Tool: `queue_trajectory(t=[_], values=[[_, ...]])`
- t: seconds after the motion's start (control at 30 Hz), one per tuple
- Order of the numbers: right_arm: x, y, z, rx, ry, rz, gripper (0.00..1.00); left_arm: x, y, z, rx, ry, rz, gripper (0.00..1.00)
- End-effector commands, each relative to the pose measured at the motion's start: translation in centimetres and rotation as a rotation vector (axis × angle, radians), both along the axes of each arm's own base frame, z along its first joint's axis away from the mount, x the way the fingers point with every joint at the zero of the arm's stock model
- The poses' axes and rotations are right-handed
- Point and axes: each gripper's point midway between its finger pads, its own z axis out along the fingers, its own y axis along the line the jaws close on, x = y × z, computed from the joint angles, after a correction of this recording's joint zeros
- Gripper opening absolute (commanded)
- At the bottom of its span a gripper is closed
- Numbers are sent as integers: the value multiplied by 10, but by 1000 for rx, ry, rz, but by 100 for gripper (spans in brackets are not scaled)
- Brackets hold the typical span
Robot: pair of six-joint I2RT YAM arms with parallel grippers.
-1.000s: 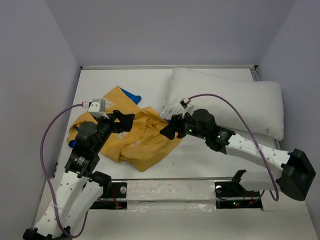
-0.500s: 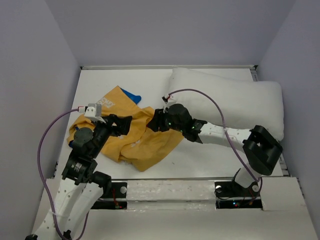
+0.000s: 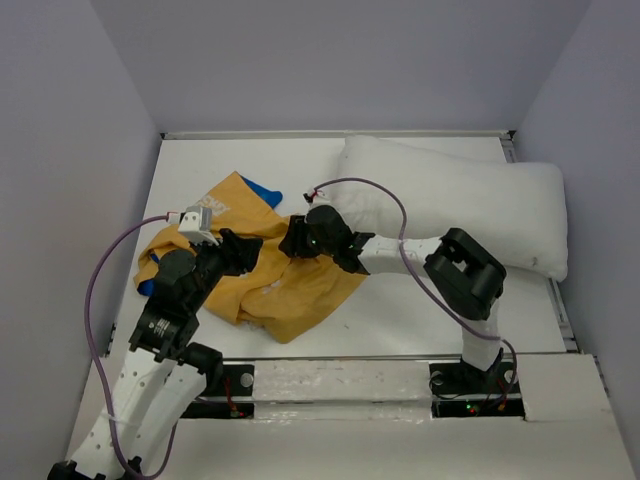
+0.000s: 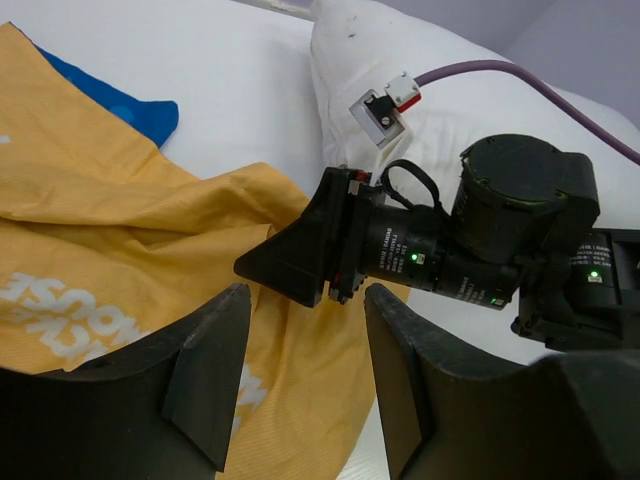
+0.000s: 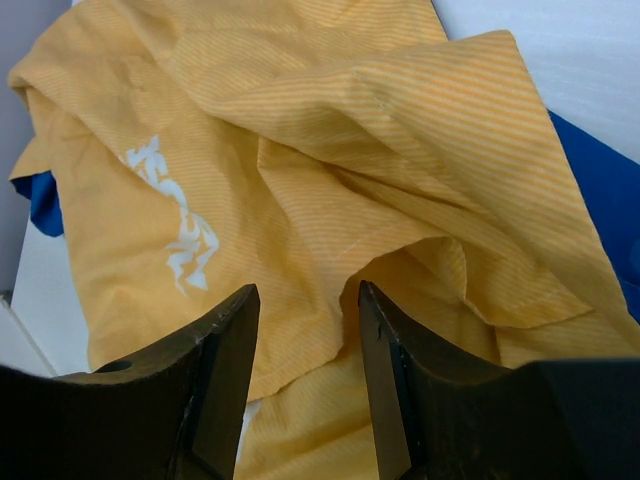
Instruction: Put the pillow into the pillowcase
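Note:
The yellow pillowcase [image 3: 285,285] lies crumpled at the table's left middle, with a blue corner [image 3: 265,190] showing at its far side. The plump white pillow [image 3: 470,205] lies at the back right, apart from both grippers. My left gripper [image 3: 250,250] hovers over the cloth, jaws open with only yellow fabric [image 4: 120,230] beneath them [image 4: 305,350]. My right gripper [image 3: 293,238] reaches in from the right and points at the left one. It stands open, its fingertips [image 5: 305,330] straddling a raised fold of the pillowcase [image 5: 300,150]. In the left wrist view the right gripper [image 4: 300,262] sits just ahead.
Grey walls close the white table [image 3: 240,160] on three sides. A rail [image 3: 340,375] runs along the near edge between the arm bases. Purple cables [image 3: 100,290] loop off both wrists. The right arm's elbow [image 3: 468,275] stands in front of the pillow.
The right arm has swung left from the pillow's edge onto the pillowcase, and its jaws have narrowed. The left gripper's jaws have also narrowed and it has barely moved.

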Motion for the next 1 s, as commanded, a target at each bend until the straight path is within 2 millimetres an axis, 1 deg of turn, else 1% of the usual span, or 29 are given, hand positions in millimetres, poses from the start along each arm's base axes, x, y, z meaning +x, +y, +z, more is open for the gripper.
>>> queue_trajectory(t=[0.0,0.07,0.1,0.17,0.2,0.23,0.27,0.3,0.37,0.4,0.47,0.5,0.53,0.6,0.63,0.77,0.8,0.83,0.9,0.93,0.97], values=[[19,15,16,49,-40,-62,51,1,-2,3,-9,-17,-10,59],[23,12,14,43,-46,-89,51,1,-1,3,-9,-18,-8,57],[26,13,18,52,-59,-100,50,1,-2,5,-11,-22,-10,56],[30,13,21,54,-78,-110,44,2,-2,2,-6,-13,-12,55],[34,14,23,53,-91,-119,31,2,-3,1,-4,-9,-16,54],[40,16,33,64,-119,-133,19,2,-3,0,-2,-3,-16,54],[43,17,38,65,-134,-135,11,3,-3,0,0,-2,-17,54],[46,17,47,61,-166,-131,0,2,-4,0,0,-1,-20,54],[53,17,74,67,-239,-134,0,3,-4,-2,6,5,-20,54],[54,16,95,82,-278,-136,0,2,-4,-2,9,6,-24,54],[56,13,118,81,-328,-130,0,4,-6,-2,16,12,-33,56],[56,13,141,91,-367,-120,0,5,-7,-4,28,15,-41,58],[52,13,145,80,-363,-93,0,7,-8,-6,37,26,-44,59],[47,15,158,92,-368,-65,0,11,-8,-6,52,28,-39,61],[39,16,164,111,-359,-33,0,15,-8,-5,60,34,-32,62],[20,23,175,185,-299,38,0,25,-12,5,69,14,-22,65],[17,24,178,197,-294,48,0,28,-9,7,85,7,5,65],[12,26,183,212,-282,71,0,29,-15,11,92,2,-4,66],[9,26,189,220,-276,81,0,34,-14,15,112,-14,27,66],[2,29,194,235,-266,118,0,38,-12,19,127,-26,55,67],[0,30,196,239,-261,128,0,37,-18,19,132,-30,39,68]])
